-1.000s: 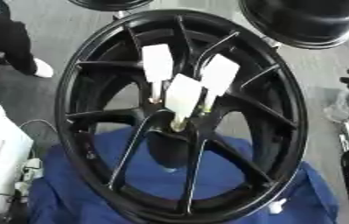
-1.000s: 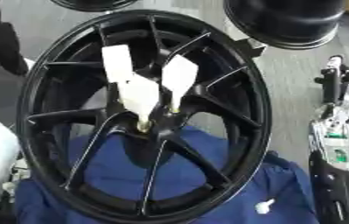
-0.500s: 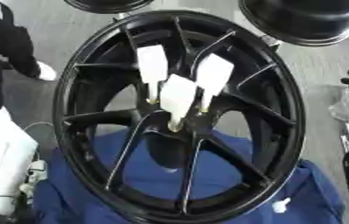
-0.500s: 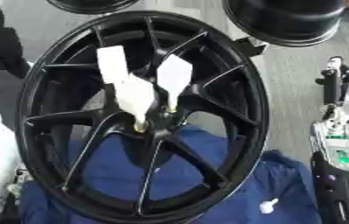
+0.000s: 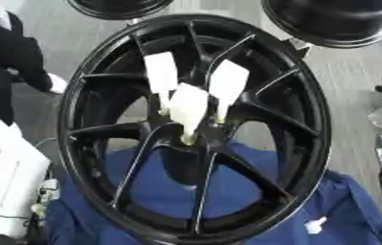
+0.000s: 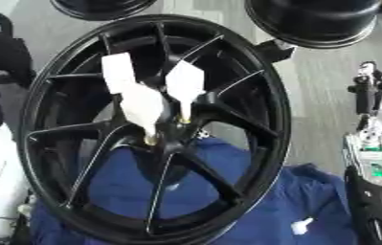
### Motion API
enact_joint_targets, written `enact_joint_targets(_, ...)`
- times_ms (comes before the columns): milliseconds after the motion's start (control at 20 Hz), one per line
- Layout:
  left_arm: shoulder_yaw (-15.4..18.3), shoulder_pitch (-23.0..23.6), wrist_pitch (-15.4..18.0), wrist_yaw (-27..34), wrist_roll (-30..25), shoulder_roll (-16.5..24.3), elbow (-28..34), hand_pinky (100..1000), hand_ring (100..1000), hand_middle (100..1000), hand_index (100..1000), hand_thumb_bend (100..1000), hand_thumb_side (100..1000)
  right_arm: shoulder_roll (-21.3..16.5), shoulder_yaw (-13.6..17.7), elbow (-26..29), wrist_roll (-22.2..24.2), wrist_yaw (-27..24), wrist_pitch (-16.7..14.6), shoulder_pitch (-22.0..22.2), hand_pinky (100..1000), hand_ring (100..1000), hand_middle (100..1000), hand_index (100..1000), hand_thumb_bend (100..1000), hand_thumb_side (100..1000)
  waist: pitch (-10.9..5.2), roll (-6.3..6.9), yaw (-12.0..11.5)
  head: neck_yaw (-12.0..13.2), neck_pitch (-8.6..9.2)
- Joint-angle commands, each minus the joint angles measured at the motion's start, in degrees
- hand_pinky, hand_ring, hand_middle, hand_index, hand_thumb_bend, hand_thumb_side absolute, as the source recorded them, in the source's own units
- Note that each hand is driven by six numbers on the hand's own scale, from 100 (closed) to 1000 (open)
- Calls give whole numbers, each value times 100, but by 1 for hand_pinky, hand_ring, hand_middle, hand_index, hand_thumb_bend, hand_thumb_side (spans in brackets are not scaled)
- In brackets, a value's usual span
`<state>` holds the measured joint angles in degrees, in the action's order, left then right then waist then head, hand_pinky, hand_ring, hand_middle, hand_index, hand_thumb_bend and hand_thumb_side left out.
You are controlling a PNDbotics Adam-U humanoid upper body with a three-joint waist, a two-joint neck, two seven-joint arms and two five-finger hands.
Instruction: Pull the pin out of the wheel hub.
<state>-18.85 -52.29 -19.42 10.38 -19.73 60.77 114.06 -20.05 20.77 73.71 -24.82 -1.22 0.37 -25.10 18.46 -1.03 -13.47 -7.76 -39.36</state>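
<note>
Right arm [image 6: 376, 143], perhaps, beside wheel hub [image 6: 156, 129], clearer in right eye.

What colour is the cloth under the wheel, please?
The cloth is blue, seen best in the left eye view.

black spoked wheel hub [image 5: 196, 129] standing tilted; three white-tagged pins [image 5: 187, 109] stuck in centre.
</note>
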Motion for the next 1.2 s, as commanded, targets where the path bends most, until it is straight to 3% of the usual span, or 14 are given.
enact_joint_targets(50, -217, -365, -254, -395, -677, 126, 53, 778, 855, 759, 808, 100, 726, -245, 9, 41, -4, 48, 12, -15, 824, 621, 592, 777, 100, 798, -189, 49, -35, -33, -47)
enact_joint_targets(300, -656, -877, -593, -1009, -1579, -97, 53, 790, 843, 733, 822, 100, 756, -303, 10, 23, -5, 63, 20, 31, 824, 622, 592, 777, 100, 800, -198, 90, -92, -80, -56)
enact_joint_targets(700, -1178, -1311, -1062, -1728, -2493, -512, 53, 807, 785, 732, 823, 100, 809, -297, -3, 16, 10, 62, 17, 36, 824, 622, 591, 777, 100, 799, -212, 85, -94, -113, -63)
enact_joint_targets(950, -1319, -1359, -1216, -1869, -2731, -678, 53, 800, 783, 725, 812, 100, 858, -266, -1, 43, 15, 41, -4, 17, 825, 622, 591, 778, 100, 800, -206, 34, -69, -220, -8)
enact_joint_targets(1200, -1369, -1345, -1294, -1828, -2641, -729, 53, 794, 783, 724, 814, 100, 864, -244, -19, 110, 55, -12, -26, 40, 825, 622, 591, 778, 100, 792, -180, -85, -114, -226, 44)
